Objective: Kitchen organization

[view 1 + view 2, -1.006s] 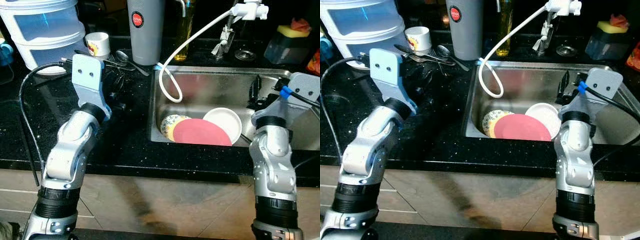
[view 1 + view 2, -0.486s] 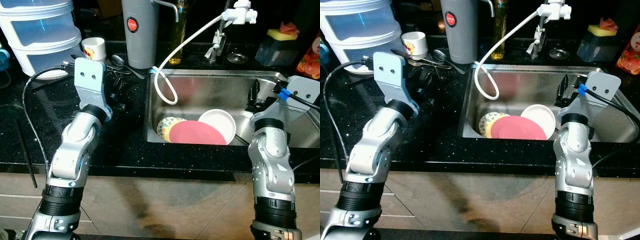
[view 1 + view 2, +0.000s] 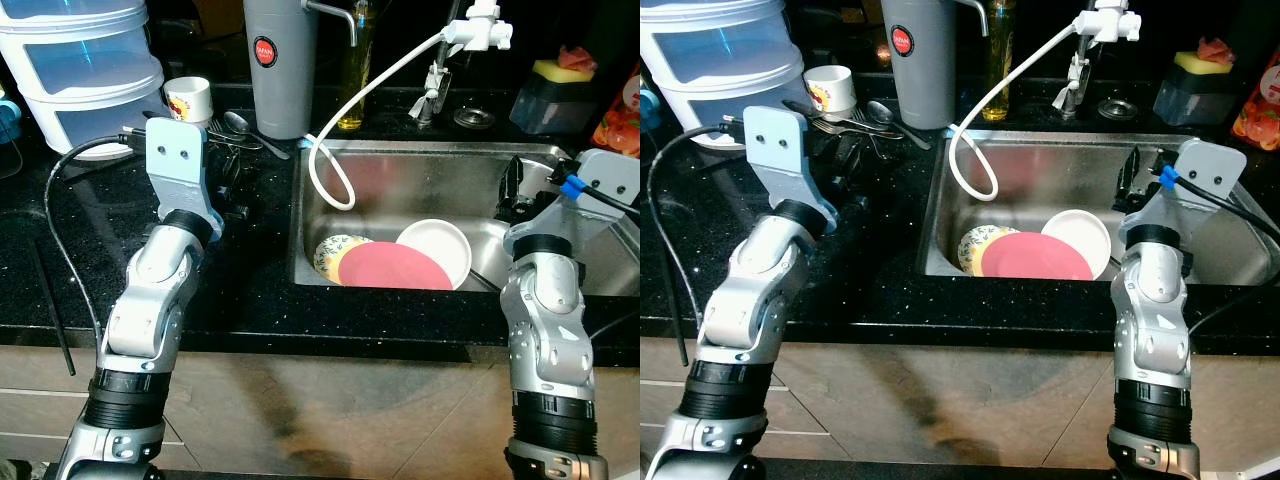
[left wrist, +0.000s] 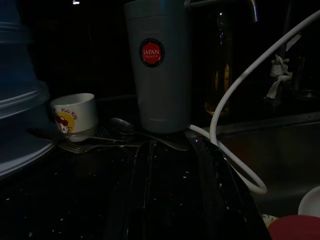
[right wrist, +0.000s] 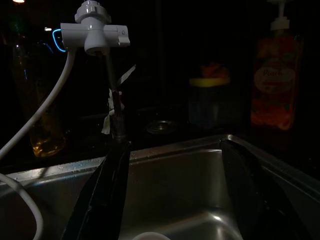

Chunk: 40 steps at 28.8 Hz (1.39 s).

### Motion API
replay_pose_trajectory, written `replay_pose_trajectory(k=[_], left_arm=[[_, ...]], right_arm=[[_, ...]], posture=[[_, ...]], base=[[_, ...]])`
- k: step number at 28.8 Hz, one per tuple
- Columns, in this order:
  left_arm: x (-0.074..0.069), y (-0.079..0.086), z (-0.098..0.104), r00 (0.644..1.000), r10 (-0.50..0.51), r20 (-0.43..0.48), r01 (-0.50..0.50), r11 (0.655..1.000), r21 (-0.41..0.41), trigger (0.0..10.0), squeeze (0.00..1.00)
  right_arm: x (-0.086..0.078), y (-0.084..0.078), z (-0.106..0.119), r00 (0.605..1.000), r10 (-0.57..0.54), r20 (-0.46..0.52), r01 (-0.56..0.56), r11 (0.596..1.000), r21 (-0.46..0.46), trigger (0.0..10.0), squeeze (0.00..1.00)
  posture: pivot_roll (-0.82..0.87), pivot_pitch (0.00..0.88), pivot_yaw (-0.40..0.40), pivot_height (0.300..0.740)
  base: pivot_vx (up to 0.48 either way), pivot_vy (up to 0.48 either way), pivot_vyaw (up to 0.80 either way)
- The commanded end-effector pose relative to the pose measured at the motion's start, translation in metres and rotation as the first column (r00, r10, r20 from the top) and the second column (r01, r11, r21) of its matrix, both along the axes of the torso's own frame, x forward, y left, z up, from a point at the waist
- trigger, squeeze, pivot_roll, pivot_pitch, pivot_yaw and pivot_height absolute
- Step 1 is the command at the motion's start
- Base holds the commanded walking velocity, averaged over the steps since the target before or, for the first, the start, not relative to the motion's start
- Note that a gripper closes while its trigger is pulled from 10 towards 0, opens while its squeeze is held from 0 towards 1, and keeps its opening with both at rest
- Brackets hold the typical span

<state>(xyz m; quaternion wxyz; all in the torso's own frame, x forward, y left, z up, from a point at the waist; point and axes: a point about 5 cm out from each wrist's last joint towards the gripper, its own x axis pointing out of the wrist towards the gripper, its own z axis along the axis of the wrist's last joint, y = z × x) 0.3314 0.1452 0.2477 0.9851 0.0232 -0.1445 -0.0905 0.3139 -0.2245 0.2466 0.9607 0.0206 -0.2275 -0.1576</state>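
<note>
Your left gripper (image 4: 172,200) is partly open over the counter (image 3: 250,290), and your right gripper (image 5: 177,200) is wide open over the sink (image 3: 420,180), both holding nothing.

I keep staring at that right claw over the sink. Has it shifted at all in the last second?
Barely. The camera itself moved; the right gripper keeps nearly the same place against the sink's right wall, open above the basin.

Both end effectors (image 4: 170,200) (image 5: 175,195) raised, fingers apart.
</note>
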Motion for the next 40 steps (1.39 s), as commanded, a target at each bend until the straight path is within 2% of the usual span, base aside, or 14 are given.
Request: replay_pose_trajectory(k=[1,23,40], left_arm=[[0.0017,-0.0009,0.0017,1.0,0.007,0.009,-0.007,1.0,0.002,10.0,0.0],[0.0022,-0.0016,0.0001,1.0,0.002,0.003,-0.002,1.0,0.002,10.0,0.0],[0.0021,-0.002,-0.0003,1.0,-0.003,0.0,0.003,1.0,0.005,10.0,0.0]], right_arm=[[0.0018,-0.0002,-0.0011,1.0,0.003,-0.004,-0.003,1.0,0.004,10.0,0.0],[0.0008,0.0004,-0.0029,1.0,0.006,-0.01,-0.006,1.0,0.005,10.0,0.0],[0.0008,0.0003,-0.0039,1.0,0.006,-0.012,-0.006,1.0,0.007,10.0,0.0]], posture=[[0.08,0.014,0.023,0.74],[0.08,0.021,0.026,0.74],[0.08,0.023,0.026,0.74]], base=[[0.0,0.0,0.0],[0.0,0.0,0.0],[-0.373,0.0,0.0]])
